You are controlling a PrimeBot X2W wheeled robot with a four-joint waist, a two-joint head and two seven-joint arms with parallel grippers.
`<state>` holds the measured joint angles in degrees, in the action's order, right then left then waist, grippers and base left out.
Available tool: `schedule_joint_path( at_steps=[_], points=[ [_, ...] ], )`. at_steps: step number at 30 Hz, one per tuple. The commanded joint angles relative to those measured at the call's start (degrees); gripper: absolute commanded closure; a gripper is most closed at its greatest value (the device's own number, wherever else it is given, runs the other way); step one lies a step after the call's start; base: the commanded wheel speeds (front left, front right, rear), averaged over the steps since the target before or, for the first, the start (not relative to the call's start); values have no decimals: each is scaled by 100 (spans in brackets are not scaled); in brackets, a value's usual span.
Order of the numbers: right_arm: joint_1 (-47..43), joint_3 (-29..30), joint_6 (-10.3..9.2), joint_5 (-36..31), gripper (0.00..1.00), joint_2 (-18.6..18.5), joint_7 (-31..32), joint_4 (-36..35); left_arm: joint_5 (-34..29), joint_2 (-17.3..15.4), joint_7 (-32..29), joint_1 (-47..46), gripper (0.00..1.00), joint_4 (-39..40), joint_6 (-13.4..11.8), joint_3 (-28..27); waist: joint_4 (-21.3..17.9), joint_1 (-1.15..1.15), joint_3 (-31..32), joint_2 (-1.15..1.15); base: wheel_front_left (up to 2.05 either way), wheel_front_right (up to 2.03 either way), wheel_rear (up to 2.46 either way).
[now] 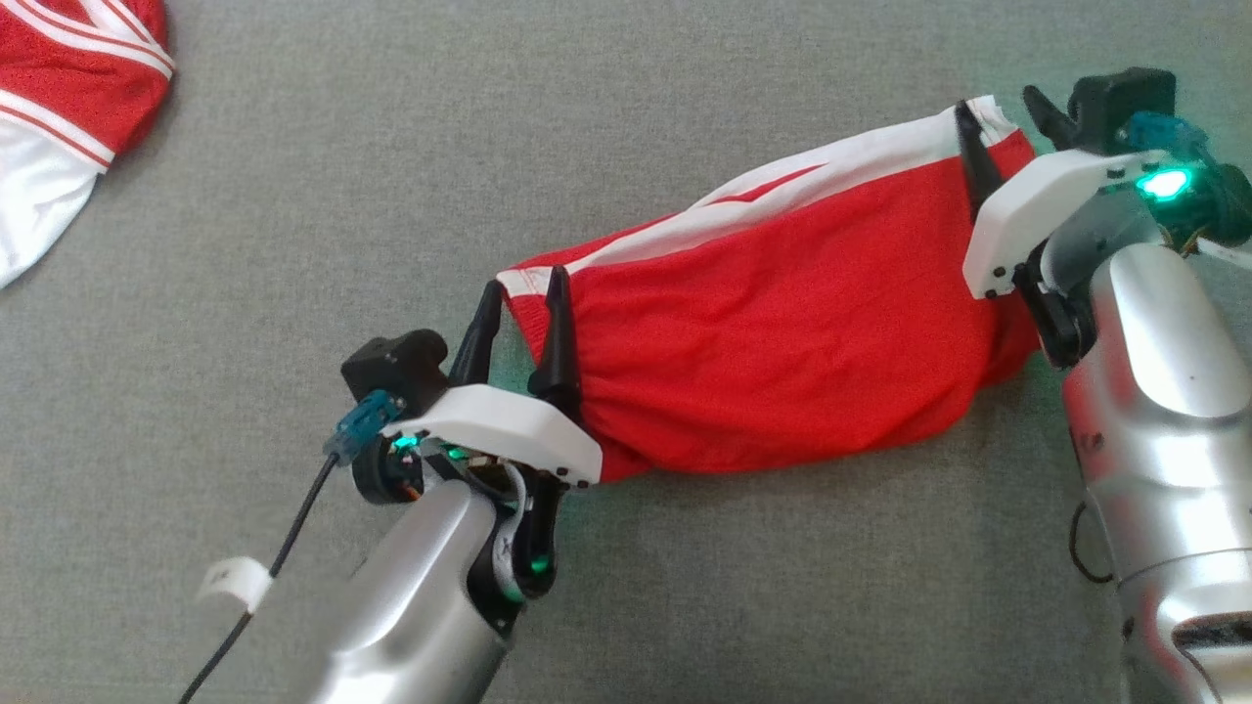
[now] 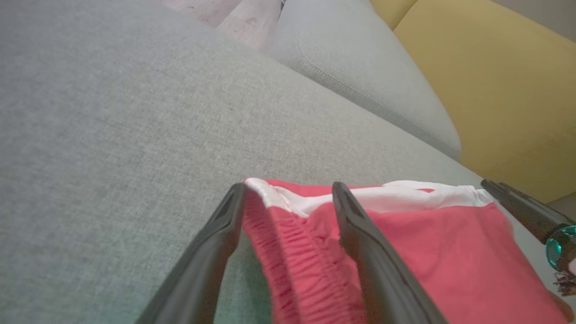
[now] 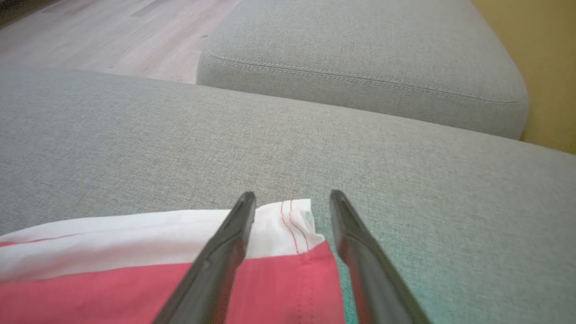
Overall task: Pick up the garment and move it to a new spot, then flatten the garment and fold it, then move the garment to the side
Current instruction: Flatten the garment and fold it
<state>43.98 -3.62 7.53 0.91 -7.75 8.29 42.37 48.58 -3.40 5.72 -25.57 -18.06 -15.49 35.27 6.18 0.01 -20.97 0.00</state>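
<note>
No text, number or brand can be read in any of the views - the red garment (image 1: 782, 323) carries only plain white stripes. A small white tag (image 1: 235, 579) sits on the black cable (image 1: 298, 523), but nothing on it is legible.

- A second red-and-white garment (image 1: 59, 108) ran off the top and left edges of the head view, so its kind could not be told.
- The near-left corner of the shorts (image 1: 782, 323) lay hidden under the white cover of the left gripper (image 1: 526, 279).
- In the left wrist view the waistband near the fingers was blurred.
- Whether the fingers of the right gripper (image 1: 996, 98) touched the hem could not be told.
- In the right wrist view the shorts ran off the left and bottom edges.
</note>
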Motion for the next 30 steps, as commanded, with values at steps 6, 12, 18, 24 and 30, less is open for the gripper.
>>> schedule_joint_path(
  at_steps=[6,12,18,24,30],
  points=[
    [214,-184,-4,152,0,0,-326,188,-154,-500,26,226,0,644,52,-57,-42,-1,216,0,0,0,0],
    [82,-369,-4,589,0,-173,-274,295,-285,-1095,-137,774,0,1369,-156,-38,-41,-1,471,0,0,0,0],
    [-339,-789,-4,1284,0,-768,579,269,-278,-1557,-59,1322,0,2037,-544,-379,103,-1,686,0,0,0,0],
    [-953,-1133,-4,2163,0,-1091,1416,-168,-184,-1814,143,1708,0,2281,-786,-785,245,-1,708,0,0,0,0],
    [-1243,-1301,-4,2461,79,-1087,1704,-515,-135,-1897,226,1883,0,2376,-855,-921,270,-1,722,0,0,0,0]
  ],
)
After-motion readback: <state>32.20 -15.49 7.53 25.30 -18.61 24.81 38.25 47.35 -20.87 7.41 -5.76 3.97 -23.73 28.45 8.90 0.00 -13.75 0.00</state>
